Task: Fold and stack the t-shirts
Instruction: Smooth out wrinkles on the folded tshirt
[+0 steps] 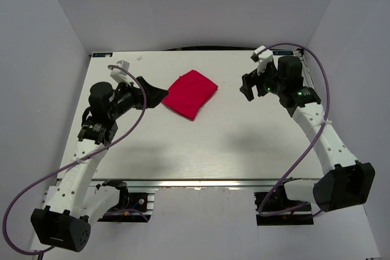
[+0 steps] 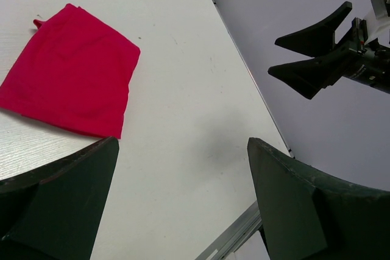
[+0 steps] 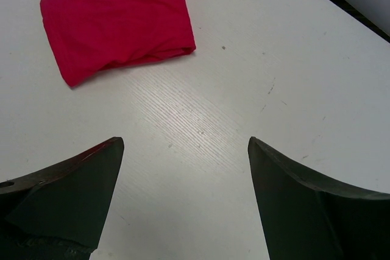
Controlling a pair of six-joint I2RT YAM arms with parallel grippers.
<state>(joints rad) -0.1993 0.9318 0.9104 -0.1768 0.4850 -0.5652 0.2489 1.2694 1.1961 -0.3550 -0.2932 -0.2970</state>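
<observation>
**Top external view: one red packet, set on the diagonal**

Starting at the left, we see the left gripper [image 1: 159, 97] held over the white table [image 1: 213, 150], its jaws spread wide with nothing between them. From above its dark tips look just beside the cloth's left corner. In its own wrist view, though, the cloth lies ahead and to the left, apart from both fingers.

Next comes the t-shirt [image 1: 191, 93], lying flat on the far half of the table. It sits between the two arms and nearer the left one. It is folded into a compact four-sided packet and turned so that its corners point far, right, near and left — a diamond from above. We read its long axis as running from near-left to far-right, though it is only slightly longer that way than across.

The fabric is plain bright red, soft, with no print showing. In the left wrist view a small nub of cloth pokes out at one far corner. The right wrist view shows a rounded edge with shallow creases running along it.

Farthest right, the right gripper [image 1: 247, 87] faces the cloth from well apart — its jaws also stand fully parted, holding nothing, with bare table between them.
</observation>
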